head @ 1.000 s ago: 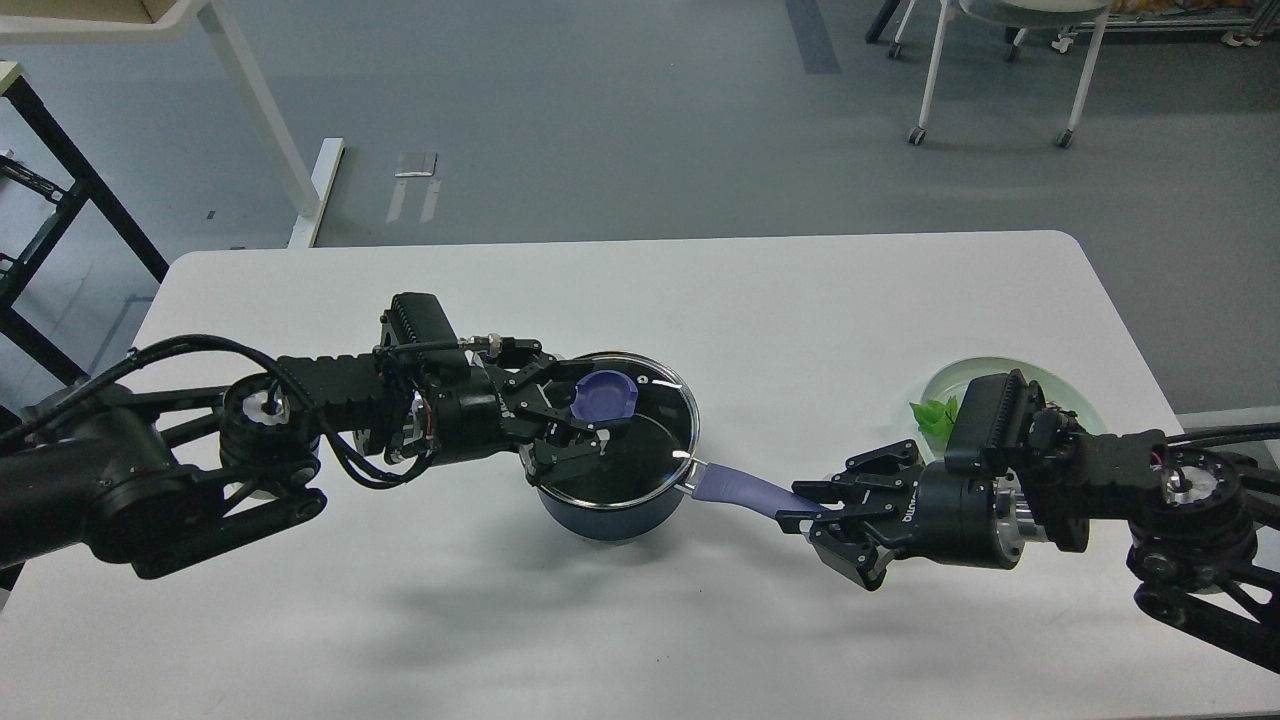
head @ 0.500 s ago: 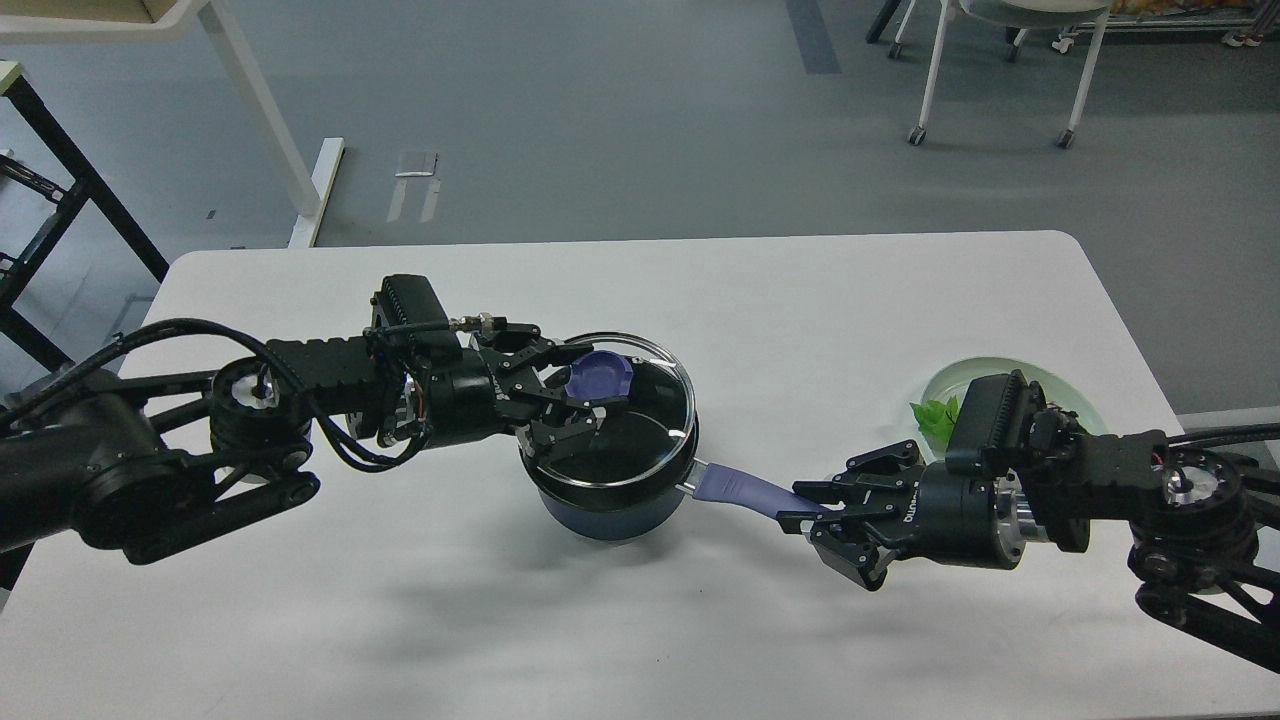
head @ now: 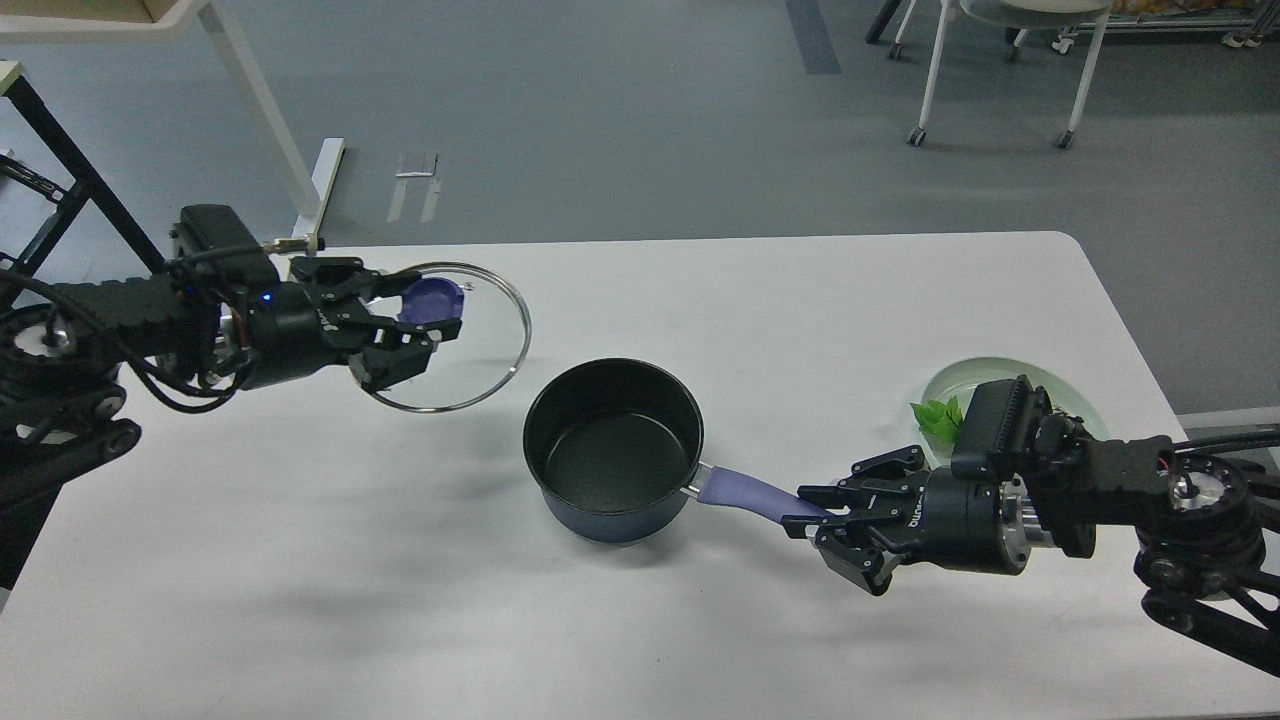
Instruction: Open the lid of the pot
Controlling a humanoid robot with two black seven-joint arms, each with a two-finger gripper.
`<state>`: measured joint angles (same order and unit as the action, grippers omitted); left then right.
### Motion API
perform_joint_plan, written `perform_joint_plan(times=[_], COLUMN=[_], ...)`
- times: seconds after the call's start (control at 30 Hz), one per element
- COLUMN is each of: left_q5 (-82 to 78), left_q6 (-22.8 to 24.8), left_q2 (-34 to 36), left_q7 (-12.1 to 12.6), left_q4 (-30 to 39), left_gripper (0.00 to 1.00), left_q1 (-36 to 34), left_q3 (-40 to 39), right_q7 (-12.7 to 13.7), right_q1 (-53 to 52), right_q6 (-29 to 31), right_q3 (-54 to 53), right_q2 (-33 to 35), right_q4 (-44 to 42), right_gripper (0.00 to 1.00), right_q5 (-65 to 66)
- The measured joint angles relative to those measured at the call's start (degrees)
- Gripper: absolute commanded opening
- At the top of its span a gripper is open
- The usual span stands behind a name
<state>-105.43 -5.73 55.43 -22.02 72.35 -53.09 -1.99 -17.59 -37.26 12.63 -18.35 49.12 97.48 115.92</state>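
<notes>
Lid (head: 455,335) off the pot (head: 612,450), clear to the left and above the white table (head: 700,300); left gripper (head: 405,325) pinching the purple knob (head: 430,299), fingers closed around it, glass disc tilted slightly and apparently not touching the tabletop. Right gripper (head: 815,520) clamped on the far end of the purple handle (head: 745,492), steadying the pot, which stands open and empty near the table's middle. Step in hand, judging from the layout: setting the lid down. Best done by lowering level over the bare patch of table under it, well apart from the pot rim; keeping the pinch firm until the metal edge rests flat (glass on a small knob can swing if loosened early); then spreading the fingers and backing away sideways, not upward through the knob. Worth keeping the right hold on the handle meanwhile; plate with green leaves (head: 940,415) behind that arm, out of the way.
</notes>
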Motion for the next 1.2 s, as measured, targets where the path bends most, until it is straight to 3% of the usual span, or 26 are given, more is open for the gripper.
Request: perform_joint_plan(times=[0.27,0.5,0.6,0.7,0.8,0.93,1.1,1.2], left_q5=[0.0,0.8,1.3,1.4,2.4,4.6,7.1,10.4], left_q6=[-5.4,-9.2,-10.1,-10.5,-10.4,-10.4,-10.3,-10.1], left_q2=[2.1,0.7,-0.5,-1.3,-1.6,-1.4,-1.0,-0.8], left_q7=[-1.3,-1.5,-1.4,-1.4,-1.5,-1.8,-3.4,-3.6], left_q4=[-7.2,-10.5,-13.0,-14.9,-15.4,-14.9,-14.7,-14.7], left_gripper=[0.47,0.48,0.59,0.84,0.90,0.94,0.98,0.99], left_q1=[9.3,11.0,11.1,11.1,11.2,10.9,9.9,8.2], left_q3=[1.5,5.9,7.0,7.5,8.0,8.0,7.7,7.3], right_q7=[0.0,0.0,0.0,0.0,0.0,0.0,0.0,0.0], right_q1=[0.0,0.0,0.0,0.0,0.0,0.0,0.0,0.0], right_q6=[-0.1,-0.1,-0.1,-0.1,-0.1,-0.8,-1.6,-1.9], right_q3=[0.0,0.0,0.0,-0.1,-0.1,-0.3,-0.5,-1.6], right_q2=[-0.1,0.0,0.1,0.1,0.2,0.2,0.1,0.1], right_q4=[0.0,0.0,0.0,0.0,-0.1,-0.3,-0.3,-0.3], right_gripper=[0.20,0.21,0.21,0.25,0.36,0.62,0.80,0.96], right_q5=[-0.1,-0.1,-0.1,-0.1,-0.1,-0.2,-0.3,-1.1])
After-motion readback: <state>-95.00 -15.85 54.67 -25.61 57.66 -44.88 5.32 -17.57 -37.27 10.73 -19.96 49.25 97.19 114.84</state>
